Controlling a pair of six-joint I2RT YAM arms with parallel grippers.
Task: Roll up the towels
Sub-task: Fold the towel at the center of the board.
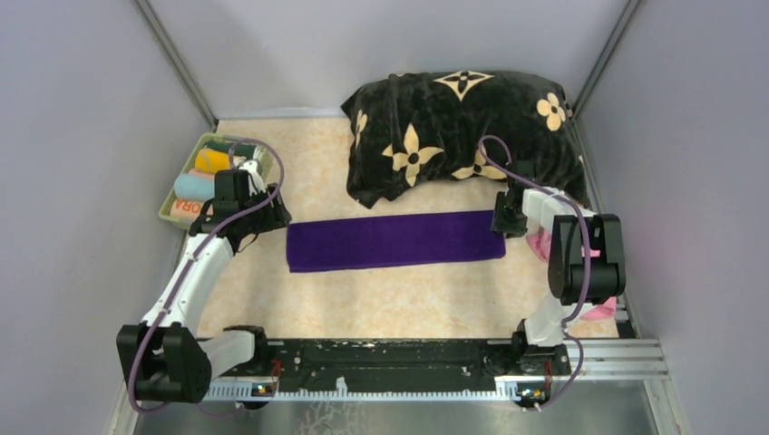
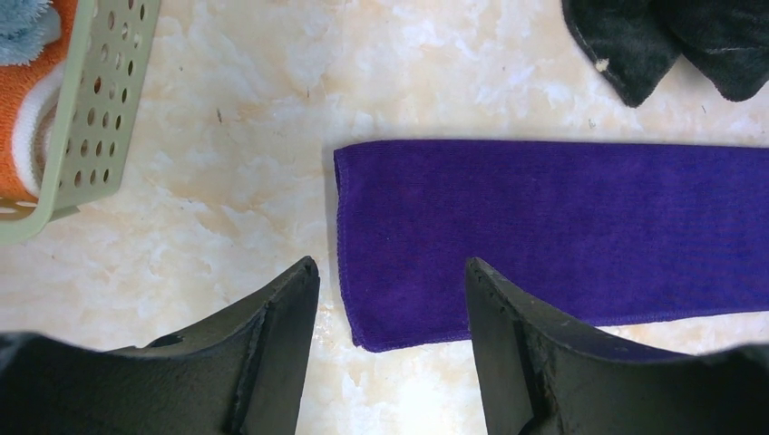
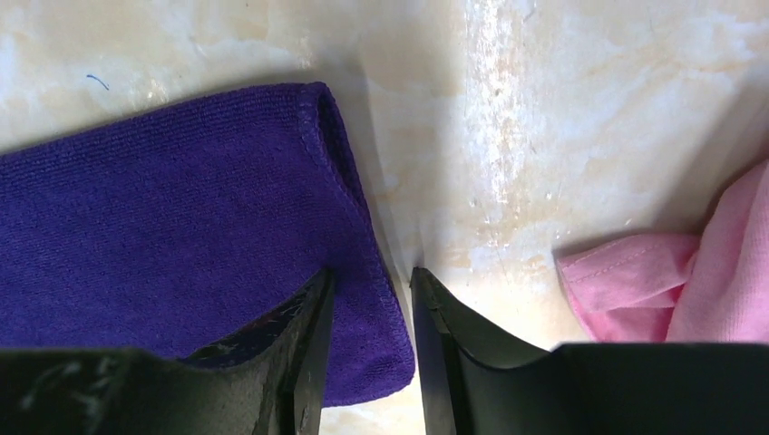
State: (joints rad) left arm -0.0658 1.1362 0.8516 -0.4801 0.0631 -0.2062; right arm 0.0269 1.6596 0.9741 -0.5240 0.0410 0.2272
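Observation:
A dark purple towel lies flat as a long folded strip across the middle of the table. My left gripper hovers open just off its left end, with that end's near corner between the spread fingers. My right gripper is at the strip's right end. Its jaws have narrowed onto the hemmed edge: one finger rests on the cloth, the other stands on the table side. A pink towel lies crumpled to the right.
A pale green perforated basket at the left wall holds rolled yellow, light blue and orange towels. A big black cushion with beige flowers lies at the back, its front edge near the strip. Grey walls close in on both sides.

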